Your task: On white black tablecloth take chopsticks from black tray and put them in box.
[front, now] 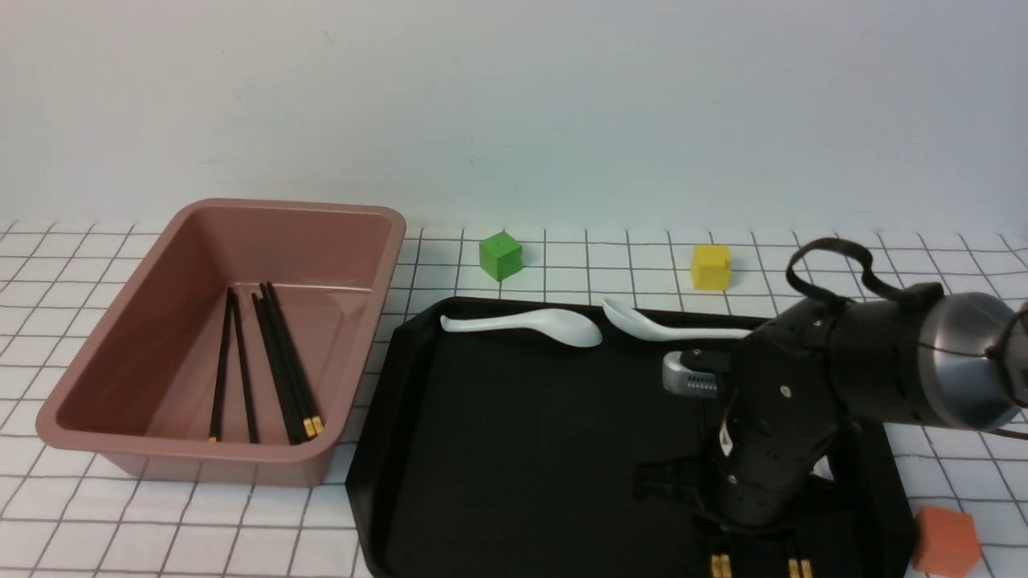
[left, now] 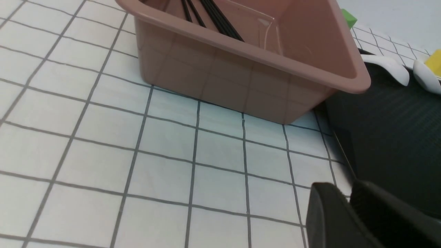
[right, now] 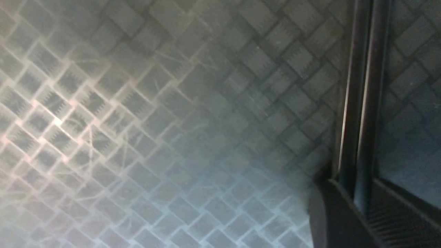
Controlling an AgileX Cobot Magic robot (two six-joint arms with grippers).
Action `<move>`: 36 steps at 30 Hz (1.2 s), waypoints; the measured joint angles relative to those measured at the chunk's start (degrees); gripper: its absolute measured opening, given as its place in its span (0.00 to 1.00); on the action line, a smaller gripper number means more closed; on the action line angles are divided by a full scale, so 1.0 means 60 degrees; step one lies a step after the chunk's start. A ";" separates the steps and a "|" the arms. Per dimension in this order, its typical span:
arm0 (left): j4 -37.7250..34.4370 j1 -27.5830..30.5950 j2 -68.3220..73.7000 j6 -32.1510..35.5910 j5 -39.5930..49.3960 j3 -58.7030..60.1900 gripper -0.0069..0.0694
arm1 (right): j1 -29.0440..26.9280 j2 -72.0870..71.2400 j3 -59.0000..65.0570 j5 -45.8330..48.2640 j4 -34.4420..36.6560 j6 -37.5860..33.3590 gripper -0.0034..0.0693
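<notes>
The black tray (front: 514, 449) lies on the grid tablecloth (front: 64, 530), right of the pink box (front: 120, 321). Several chopsticks (front: 277, 373) lie in the box. My right gripper (front: 751, 514) is down on the tray's near right part. In the right wrist view it (right: 358, 193) is shut on a pair of chopsticks (right: 361, 103) that lies on the tray's woven floor (right: 172, 120). Gold ends of two pairs (front: 719, 566) poke out below the wrist. My left gripper (left: 348, 193) is part open and empty, low over the cloth near the box (left: 241, 75) and the tray edge (left: 389, 137).
Two white spoons (front: 530, 325) (front: 666, 325) lie at the tray's far edge. A green cube (front: 500, 255) and a yellow cube (front: 711, 266) stand on the cloth behind the tray. An orange cube (front: 946, 539) stands right of the tray's near corner.
</notes>
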 joint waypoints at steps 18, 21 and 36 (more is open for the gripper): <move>0.0000 0.0000 0.0000 0.0000 0.0000 0.0000 0.26 | 0.1012 -0.1678 -0.3372 0.0086 0.3808 -0.3460 0.24; 0.0000 0.0000 0.0000 0.0000 0.0000 0.0000 0.26 | 0.1730 -0.0809 -0.4238 -0.1277 0.5036 -0.4953 0.24; 0.0000 0.0000 0.0000 0.0000 0.0000 0.0000 0.28 | 0.2758 0.4107 -0.7367 -0.4974 0.7360 -0.8555 0.35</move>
